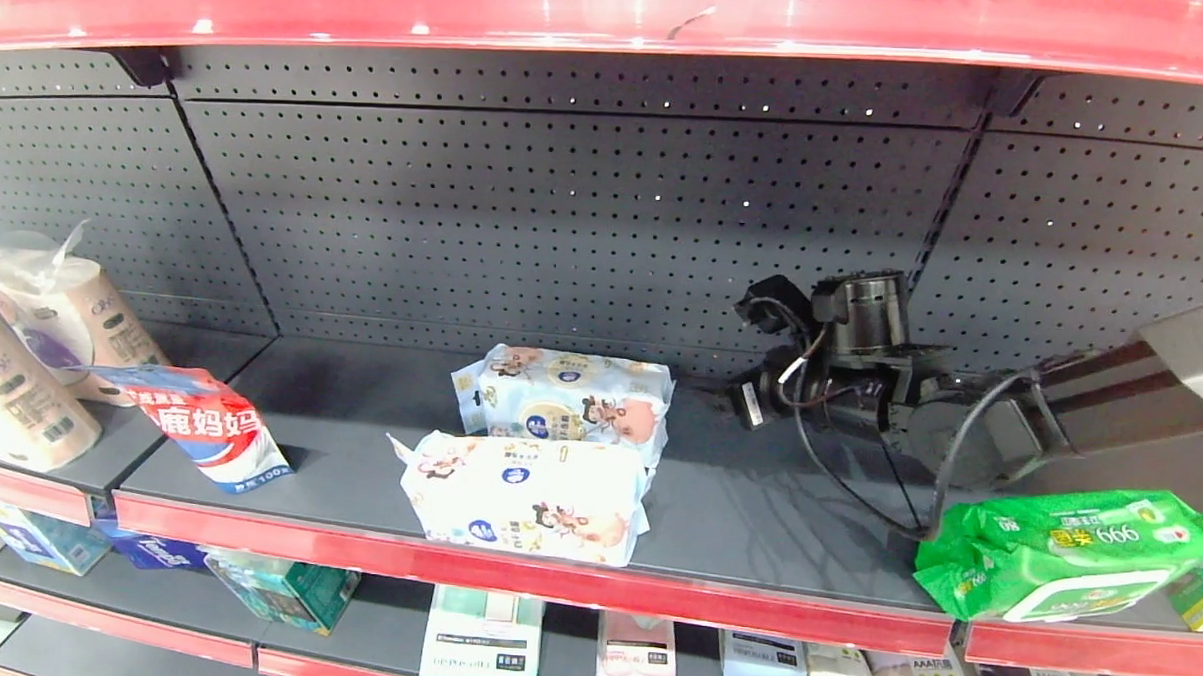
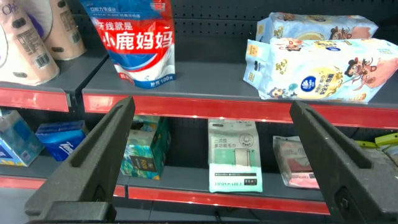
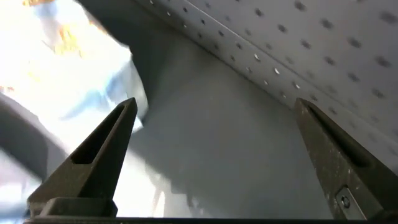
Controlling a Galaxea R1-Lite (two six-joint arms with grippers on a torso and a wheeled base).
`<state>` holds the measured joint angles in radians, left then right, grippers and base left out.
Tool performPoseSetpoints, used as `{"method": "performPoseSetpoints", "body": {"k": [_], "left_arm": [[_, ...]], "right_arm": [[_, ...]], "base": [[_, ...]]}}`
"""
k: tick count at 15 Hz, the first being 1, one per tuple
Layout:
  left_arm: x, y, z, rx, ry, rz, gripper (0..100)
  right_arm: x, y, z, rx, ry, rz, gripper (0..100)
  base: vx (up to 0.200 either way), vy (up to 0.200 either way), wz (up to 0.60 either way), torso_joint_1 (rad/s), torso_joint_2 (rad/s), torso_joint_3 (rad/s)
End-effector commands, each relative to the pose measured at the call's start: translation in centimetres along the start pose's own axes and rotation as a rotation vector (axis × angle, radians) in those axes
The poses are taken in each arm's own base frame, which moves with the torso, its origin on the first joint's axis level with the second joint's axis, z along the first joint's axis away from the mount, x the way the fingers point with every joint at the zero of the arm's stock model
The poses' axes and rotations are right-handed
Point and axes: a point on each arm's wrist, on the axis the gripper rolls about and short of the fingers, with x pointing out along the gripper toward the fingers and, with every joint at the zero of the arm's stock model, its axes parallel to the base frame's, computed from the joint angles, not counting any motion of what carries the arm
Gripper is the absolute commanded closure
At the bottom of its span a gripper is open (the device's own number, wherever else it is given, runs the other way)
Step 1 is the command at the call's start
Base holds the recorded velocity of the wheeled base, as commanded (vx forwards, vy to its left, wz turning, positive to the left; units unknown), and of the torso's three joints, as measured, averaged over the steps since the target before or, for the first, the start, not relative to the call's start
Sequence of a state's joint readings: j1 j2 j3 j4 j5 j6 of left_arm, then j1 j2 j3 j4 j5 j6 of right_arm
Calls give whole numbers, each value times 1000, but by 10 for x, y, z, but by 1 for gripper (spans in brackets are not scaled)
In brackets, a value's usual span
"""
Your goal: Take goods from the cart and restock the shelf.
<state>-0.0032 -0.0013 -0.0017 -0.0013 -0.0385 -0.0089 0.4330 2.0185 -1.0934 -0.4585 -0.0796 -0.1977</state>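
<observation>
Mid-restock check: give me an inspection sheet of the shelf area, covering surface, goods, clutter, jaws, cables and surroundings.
Surface: dark grey metal shelf with red front edge, bare between the goods.
Job's things: front white-and-blue cartoon-print soft pack lies directly before the rear pack of the same kind at mid-shelf; red-white-blue pouch stands at left; green soft pack lies at right.
Clutter: nothing seen.
Grippers: left gripper faces the shelf front, jaws open, empty; right gripper is over the shelf, jaws open, empty.
Cables: black cable loops from the right arm, close to the green soft pack.
Surroundings: grey perforated back panel; stocked lower shelf; beige wrapped rolls in the left bay.
</observation>
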Motion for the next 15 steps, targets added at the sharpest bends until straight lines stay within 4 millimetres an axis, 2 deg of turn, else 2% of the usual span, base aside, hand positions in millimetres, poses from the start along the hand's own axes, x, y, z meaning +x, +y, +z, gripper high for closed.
{"method": "performPoseSetpoints", "body": {"k": [1, 3, 6, 8, 11, 13, 15], "left_arm": [[0, 0, 0, 0, 1, 0, 0], [0, 0, 0, 0, 1, 0, 0], [0, 0, 0, 0, 1, 0, 0], [0, 0, 0, 0, 1, 0, 0], [0, 0, 0, 0, 1, 0, 0], [0, 0, 0, 0, 1, 0, 0], [0, 0, 0, 0, 1, 0, 0]], "right_arm": [[-43, -4, -2, 62, -14, 29, 0], [-59, -4, -8, 110, -15, 94, 0], [-82, 1, -31, 113, 2, 171, 0], [-87, 4, -45, 105, -48, 189, 0], [-87, 0, -49, 110, -101, 184, 0], [-94, 2, -50, 95, -118, 265, 0], [-92, -3, -57, 62, -106, 296, 0]], "base": [[0, 0, 0, 0, 0, 0], [0, 0, 0, 0, 0, 0], [0, 0, 0, 0, 0, 0], [0, 0, 0, 0, 0, 0], [0, 0, 0, 0, 0, 0], [0, 0, 0, 0, 0, 0], [0, 0, 0, 0, 0, 0]]}}
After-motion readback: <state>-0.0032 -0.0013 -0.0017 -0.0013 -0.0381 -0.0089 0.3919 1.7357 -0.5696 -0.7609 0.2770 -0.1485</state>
